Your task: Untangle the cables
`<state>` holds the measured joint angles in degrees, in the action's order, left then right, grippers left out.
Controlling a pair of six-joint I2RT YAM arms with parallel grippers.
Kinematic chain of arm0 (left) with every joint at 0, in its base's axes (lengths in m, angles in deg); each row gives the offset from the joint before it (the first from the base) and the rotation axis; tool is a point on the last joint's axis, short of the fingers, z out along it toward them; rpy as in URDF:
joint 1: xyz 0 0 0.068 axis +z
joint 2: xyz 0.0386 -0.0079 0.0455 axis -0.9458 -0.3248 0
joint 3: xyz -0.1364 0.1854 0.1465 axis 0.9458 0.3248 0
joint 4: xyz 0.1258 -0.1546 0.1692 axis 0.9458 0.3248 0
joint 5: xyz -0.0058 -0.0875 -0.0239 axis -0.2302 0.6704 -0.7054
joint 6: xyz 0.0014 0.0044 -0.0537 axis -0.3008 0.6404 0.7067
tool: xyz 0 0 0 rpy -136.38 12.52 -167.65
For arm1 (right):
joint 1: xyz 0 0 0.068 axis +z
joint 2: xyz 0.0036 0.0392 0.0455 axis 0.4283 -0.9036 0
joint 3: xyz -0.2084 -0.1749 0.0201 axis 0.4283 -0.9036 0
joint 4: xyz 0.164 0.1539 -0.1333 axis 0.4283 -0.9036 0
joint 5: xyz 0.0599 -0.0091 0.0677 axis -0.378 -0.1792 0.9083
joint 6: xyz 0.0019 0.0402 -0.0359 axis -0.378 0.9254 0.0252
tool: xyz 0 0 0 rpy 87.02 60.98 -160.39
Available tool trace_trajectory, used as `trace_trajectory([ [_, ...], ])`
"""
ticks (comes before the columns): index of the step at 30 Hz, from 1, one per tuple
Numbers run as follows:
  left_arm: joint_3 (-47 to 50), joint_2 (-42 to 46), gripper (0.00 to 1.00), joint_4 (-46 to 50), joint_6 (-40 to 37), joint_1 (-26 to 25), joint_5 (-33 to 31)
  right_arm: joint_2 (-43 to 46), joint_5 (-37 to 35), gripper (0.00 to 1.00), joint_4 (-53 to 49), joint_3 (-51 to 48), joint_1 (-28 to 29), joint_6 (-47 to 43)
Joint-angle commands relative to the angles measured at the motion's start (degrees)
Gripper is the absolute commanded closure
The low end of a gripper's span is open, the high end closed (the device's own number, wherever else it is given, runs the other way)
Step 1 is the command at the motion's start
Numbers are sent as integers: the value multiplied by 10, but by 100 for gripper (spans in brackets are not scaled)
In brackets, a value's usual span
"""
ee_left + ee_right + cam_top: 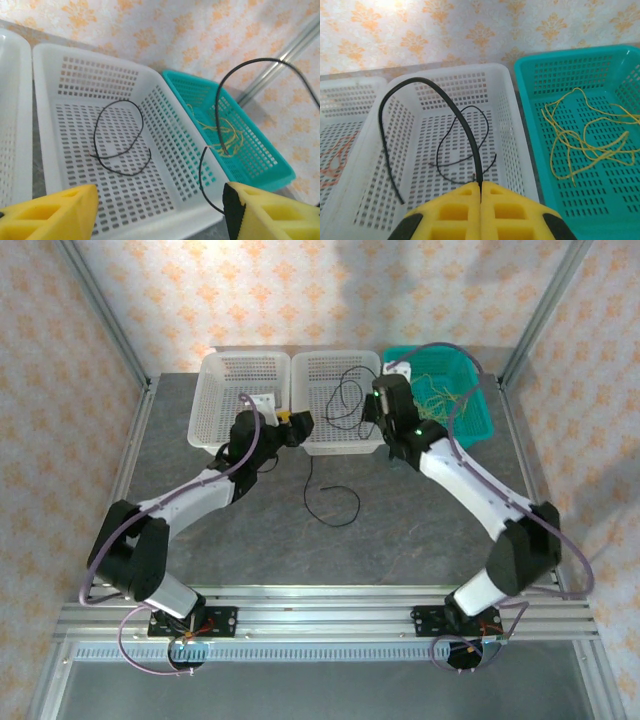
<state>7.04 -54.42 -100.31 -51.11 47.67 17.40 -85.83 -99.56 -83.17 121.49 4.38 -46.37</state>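
The right tool (480, 186), low centre of its wrist view, is clenched on a thin black cable (415, 80) that arches up and left over the middle white perforated plastic basket (450, 70). A second black cable loop (120, 101) lies on that basket's floor. The left tool (160, 195) is released, jaws wide apart. Tangled yellow cables (585, 150) lie in the teal basket (570, 52) at right. An orange cable (335, 160) lies in the left white basket (350, 82). A loose black cable (308, 495) lies on the grey desk (400, 530), centre of the overhead view.
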Motion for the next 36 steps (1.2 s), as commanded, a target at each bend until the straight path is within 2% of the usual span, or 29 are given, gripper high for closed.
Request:
trace_trajectory([
  [1, -38, -27, 30, -25, -6, 19, -2, -59, 19, 100, 32, 54, -15, 13],
  [7, -89, -82, 28, -21, -1, 46, 16, -206, 71, 100, 12, 179, -30, 11],
  [12, -121, -120, 28, -4, -11, 47, 20, -327, 141, 100, -17, 297, -39, -4],
  [16, -137, -148, 28, 2, -6, 47, 23, -416, 158, 100, -66, 400, -52, 1],
  [20, -131, -157, 29, 2, -1, 47, 27, -468, 128, 88, -120, 471, -57, 0],
  [26, -113, -148, 29, 2, -7, 46, 25, -445, 115, 70, -114, 446, -57, -10],
  [30, -103, -128, 29, 7, -12, 42, 23, -403, 106, 71, -106, 415, -54, -18],
  [36, -21, -48, 29, -3, -7, 29, 1, -262, 65, 72, -36, 237, -10, -25],
])
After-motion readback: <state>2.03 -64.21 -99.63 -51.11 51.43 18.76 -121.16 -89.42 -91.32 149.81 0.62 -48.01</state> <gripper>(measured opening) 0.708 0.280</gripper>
